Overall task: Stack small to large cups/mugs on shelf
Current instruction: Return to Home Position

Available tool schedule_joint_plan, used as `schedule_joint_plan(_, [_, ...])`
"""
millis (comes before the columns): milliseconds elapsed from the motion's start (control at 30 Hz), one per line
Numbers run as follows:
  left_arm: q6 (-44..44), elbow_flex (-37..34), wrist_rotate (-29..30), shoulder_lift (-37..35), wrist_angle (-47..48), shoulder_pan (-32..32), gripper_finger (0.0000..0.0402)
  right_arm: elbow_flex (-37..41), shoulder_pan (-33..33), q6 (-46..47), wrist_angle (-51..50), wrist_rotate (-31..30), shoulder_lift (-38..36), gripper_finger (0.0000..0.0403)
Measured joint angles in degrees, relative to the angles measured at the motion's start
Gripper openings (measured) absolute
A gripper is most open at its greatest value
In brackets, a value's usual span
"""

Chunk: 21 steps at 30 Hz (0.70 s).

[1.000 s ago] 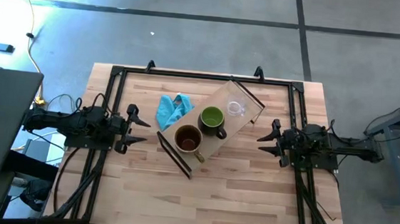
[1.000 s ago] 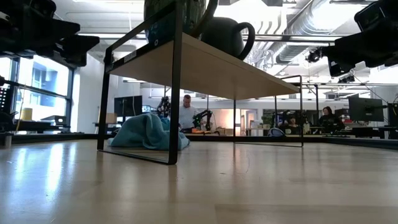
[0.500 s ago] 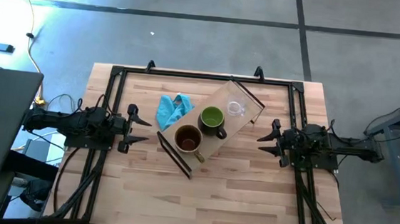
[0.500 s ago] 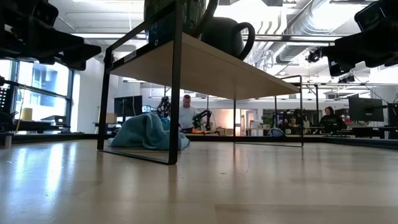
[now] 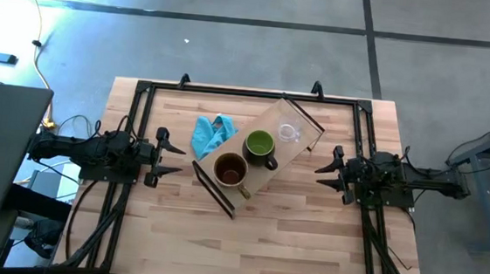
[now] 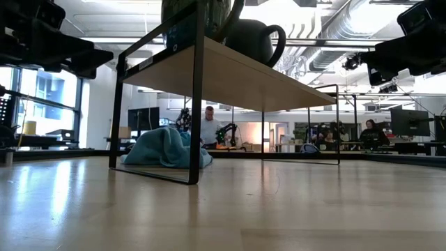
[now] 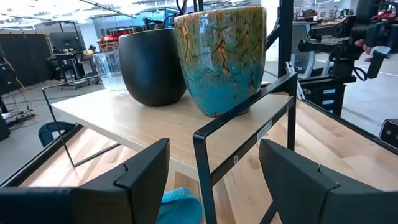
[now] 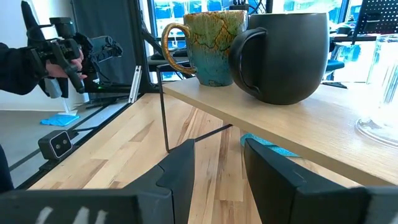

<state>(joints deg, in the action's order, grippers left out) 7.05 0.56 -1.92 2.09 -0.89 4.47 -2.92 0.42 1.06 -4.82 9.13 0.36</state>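
Observation:
The light-wood shelf (image 5: pixel 266 152) stands slantwise on the table on its black end frames. Three vessels stand on it in a row. The brown-inside mug (image 5: pixel 230 168), glazed teal and brown outside (image 7: pixel 221 56), is at the near-left end. The green-inside dark mug (image 5: pixel 260 145) is in the middle. The small clear glass cup (image 5: pixel 289 133) is at the far-right end. My left gripper (image 5: pixel 171 159) is open and empty to the left of the shelf. My right gripper (image 5: pixel 321 171) is open and empty to its right. Both point at the shelf.
A crumpled blue cloth (image 5: pixel 212 133) lies on the table at the shelf's far-left side, partly under it (image 6: pixel 164 148). Black rails (image 5: pixel 231 92) run round the tabletop. People and other arms show in the room behind the table.
My left gripper has sunk slightly, as the low view shows. The mugs, the glass and the shelf have stayed where they were.

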Motion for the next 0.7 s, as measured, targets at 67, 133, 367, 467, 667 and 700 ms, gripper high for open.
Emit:
schedule_joint_plan(67, [0.0, 0.0, 0.0, 0.0, 0.0, 0.0, 0.0237, 0.0, 0.0, 0.0, 0.0, 0.0, 0.0, 0.0131])
schedule_joint_plan(133, [0.1, 0.0, 0.0, 0.0, 0.0, 0.0, 0.0237, 0.0, 0.0, 0.0, 0.0, 0.0, 0.0, 0.0131])
schedule_joint_plan(367, [0.6, 0.0, 0.0, 0.0, 0.0, 0.0, 0.0237, 0.0, 0.0, -1.1, 0.0, 0.0, 0.0, 0.0131])
schedule_joint_plan(467, [0.6, 0.0, 0.0, 0.0, 0.0, 0.0, 0.0237, 0.0, 0.0, -1.1, 0.0, 0.0, 0.0, 0.0131])
schedule_joint_plan(667, [0.6, 0.0, 0.0, 0.0, 0.0, 0.0, 0.0237, 0.0, 0.0, -1.1, 0.0, 0.0, 0.0, 0.0131])
schedule_joint_plan(700, [0.6, 0.0, 0.0, 0.0, 0.0, 0.0, 0.0237, 0.0, 0.0, -1.1, 0.0, 0.0, 0.0, 0.0131])
